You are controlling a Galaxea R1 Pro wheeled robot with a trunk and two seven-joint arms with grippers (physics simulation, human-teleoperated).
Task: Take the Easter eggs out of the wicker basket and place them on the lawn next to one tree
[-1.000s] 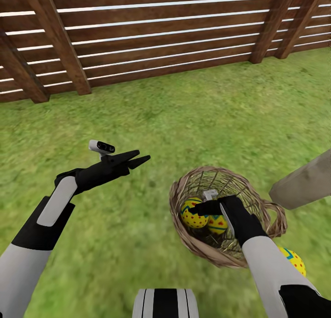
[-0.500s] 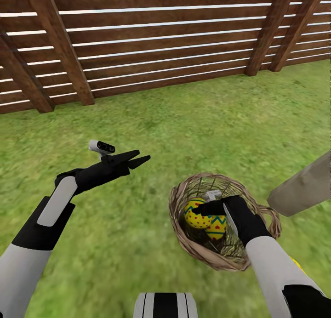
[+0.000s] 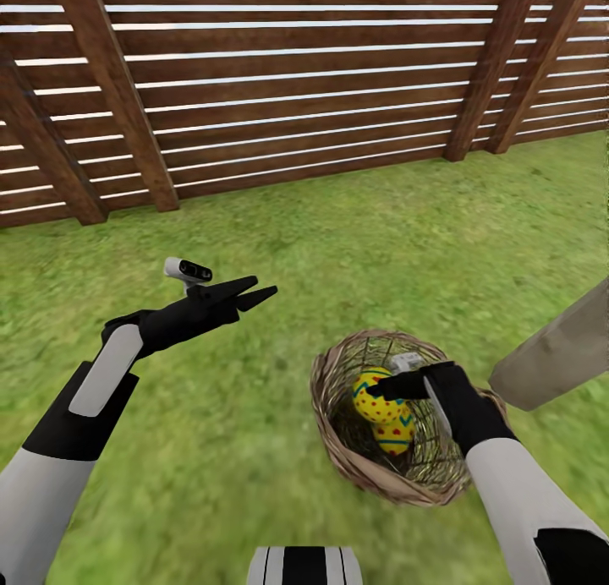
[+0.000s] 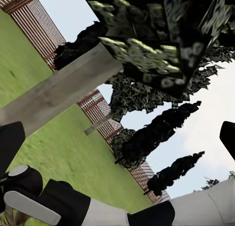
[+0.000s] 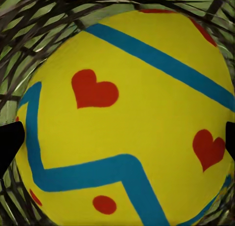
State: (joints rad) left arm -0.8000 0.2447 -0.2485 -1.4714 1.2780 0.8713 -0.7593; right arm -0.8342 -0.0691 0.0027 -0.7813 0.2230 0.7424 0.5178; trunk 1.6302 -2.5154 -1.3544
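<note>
Since the earlier frame the upper Easter egg (image 3: 377,396) is raised within the wicker basket (image 3: 338,450); right gripper (image 3: 397,386) fingers are pinched across its rounded sides; it is judged smooth, rigid, slip-prone; left gripper (image 3: 254,291) fingers are spread apart, empty

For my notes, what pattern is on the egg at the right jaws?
Yellow egg with blue zigzag bands and red hearts, clearest in the right wrist view.

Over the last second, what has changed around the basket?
The head camera has shifted, so the fence and grass sit differently in the picture. The right gripper is still down in the wicker basket, and the upper Easter egg now sits higher against the lower egg, as if being lifted. The egg on the grass at the lower right has gone from view. The left gripper stays raised.
</note>
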